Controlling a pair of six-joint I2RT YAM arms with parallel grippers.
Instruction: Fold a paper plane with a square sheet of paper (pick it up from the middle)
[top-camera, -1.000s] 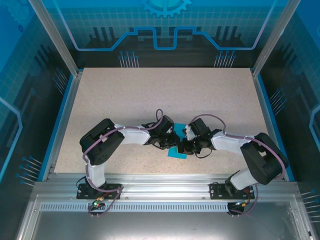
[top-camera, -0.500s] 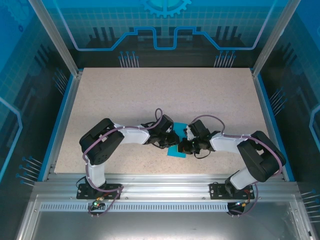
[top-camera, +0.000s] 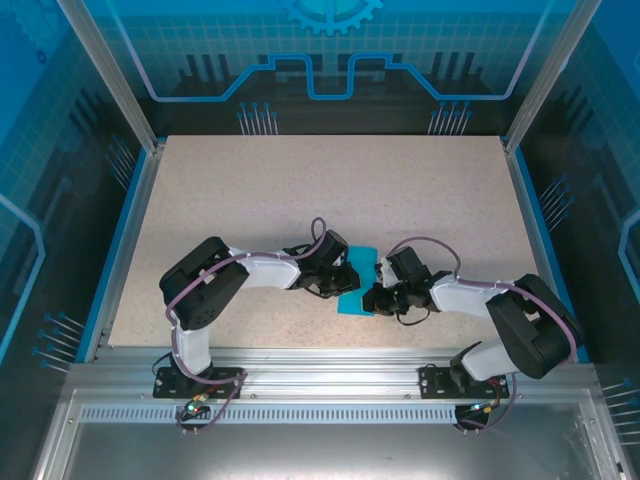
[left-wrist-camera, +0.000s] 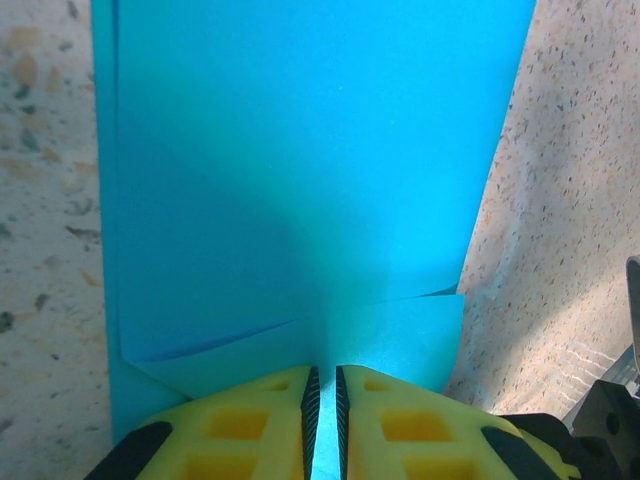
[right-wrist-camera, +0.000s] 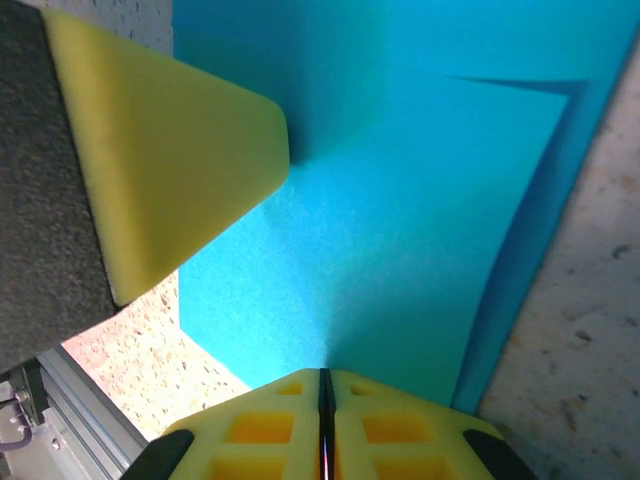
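Left claw (left-wrist-camera: 323, 400) first: its two yellow pads are pressed nearly together, with just a thin dark slit between them, and they rest on the sheet of paper (left-wrist-camera: 310, 180). Just past my pads a folded flap lies over the sheet, its creased edge slanting across from left to right. From there the teal strip runs straight away from me, longer than it is wide, with speckled surface (left-wrist-camera: 580, 180) on both sides.

My right claw (right-wrist-camera: 322, 400) is pressed fully together, the pads meeting in a hairline, and it nips the opposite edge of the same paper (right-wrist-camera: 400, 200). Beyond it, one pad (right-wrist-camera: 170, 160) of my left claw sits against the sheet, and a second layer with a darker border shows to the right.

From above, the sheet (top-camera: 352, 303) sits between my left claw (top-camera: 345, 283) and right claw (top-camera: 372, 298), its long axis running near to far, the far end leaning slightly right. I cannot tell whether it lies flat on the surface (top-camera: 330, 200).
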